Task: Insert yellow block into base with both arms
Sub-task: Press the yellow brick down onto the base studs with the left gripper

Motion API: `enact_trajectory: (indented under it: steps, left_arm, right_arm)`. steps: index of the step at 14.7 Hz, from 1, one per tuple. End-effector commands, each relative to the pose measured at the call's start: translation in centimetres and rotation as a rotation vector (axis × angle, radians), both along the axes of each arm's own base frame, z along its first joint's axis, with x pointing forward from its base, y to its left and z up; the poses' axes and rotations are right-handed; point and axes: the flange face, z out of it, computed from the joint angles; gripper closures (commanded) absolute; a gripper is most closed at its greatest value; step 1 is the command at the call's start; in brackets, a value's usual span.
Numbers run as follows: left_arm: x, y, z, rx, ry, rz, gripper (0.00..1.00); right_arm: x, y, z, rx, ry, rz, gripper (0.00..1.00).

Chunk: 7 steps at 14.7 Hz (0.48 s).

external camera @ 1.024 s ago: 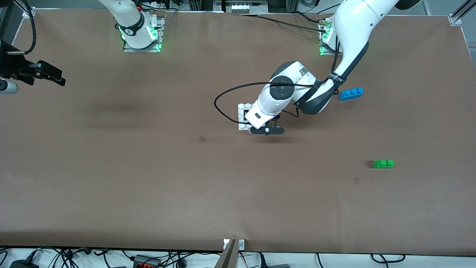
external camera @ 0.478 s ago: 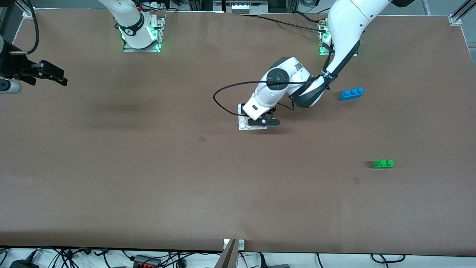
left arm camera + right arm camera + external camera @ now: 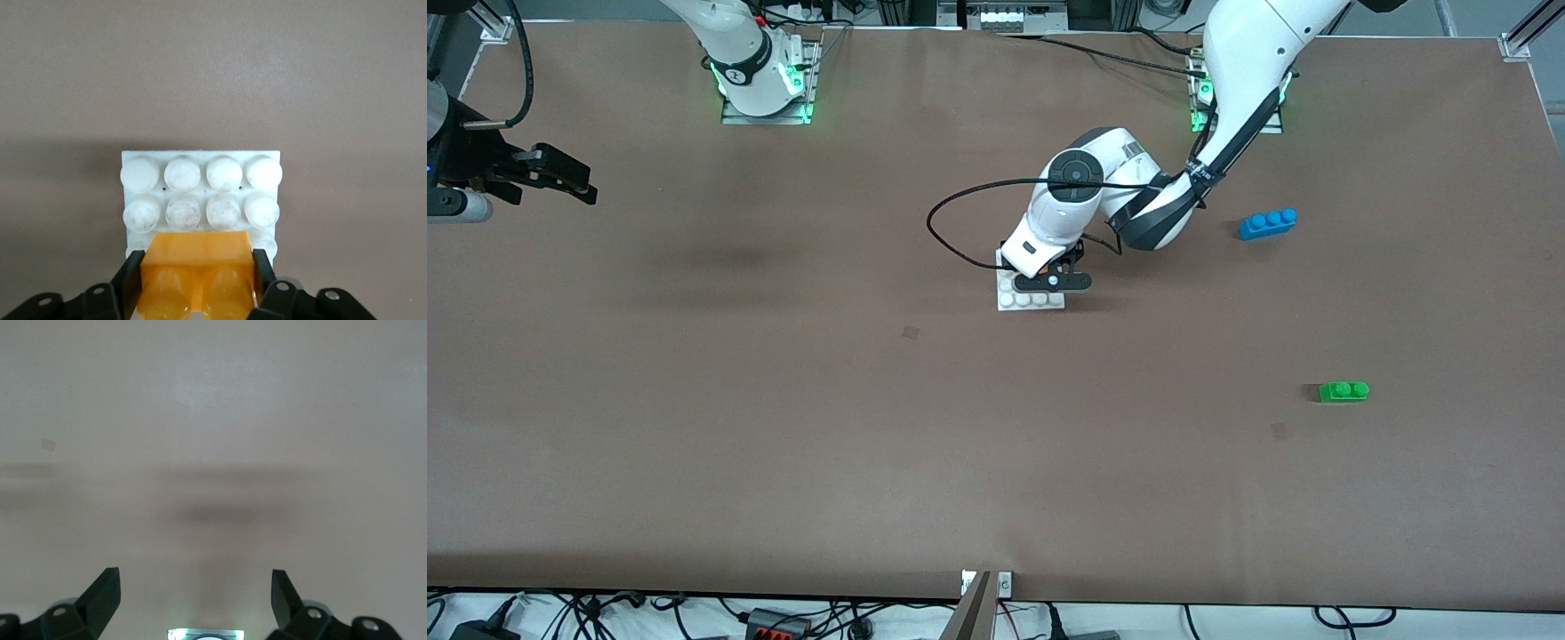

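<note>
The yellow block point(image 3: 193, 250) sits between the black fingers of my left gripper point(image 3: 197, 273), which is shut on it. It is held low over the white studded base point(image 3: 130, 159) and covers the studs under it. Whether the block touches them I cannot tell. In the front view the left gripper point(image 3: 1054, 281) hangs over the base point(image 3: 1032, 301) in the middle of the table, and only the base's row nearest the camera shows. My right gripper point(image 3: 574, 182) waits open above bare table at the right arm's end, and nothing is between its fingers point(image 3: 107, 590).
A blue three-stud brick point(image 3: 1267, 222) lies toward the left arm's end. A green two-stud brick point(image 3: 1344, 391) lies nearer the camera than the blue one. A black cable point(image 3: 947, 236) loops from the left wrist beside the base.
The left gripper with the yellow block has moved away from the front camera, from the base's near edge to over its studs. The right gripper drifted slightly.
</note>
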Motion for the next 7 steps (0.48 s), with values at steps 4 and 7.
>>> enact_trajectory:
  steps: [4,7]
  left_arm:
    - [-2.3,-0.2,0.4,0.077,-0.077,0.012,0.39]
    - [-3.4,-1.3,-0.2,0.085,-0.083,-0.004,0.39]
  right_arm:
    - [-0.3,0.2,0.5,-0.001,-0.009,0.002,0.00]
    - [-0.3,0.2,0.6,-0.001,-0.011,0.002,0.00]
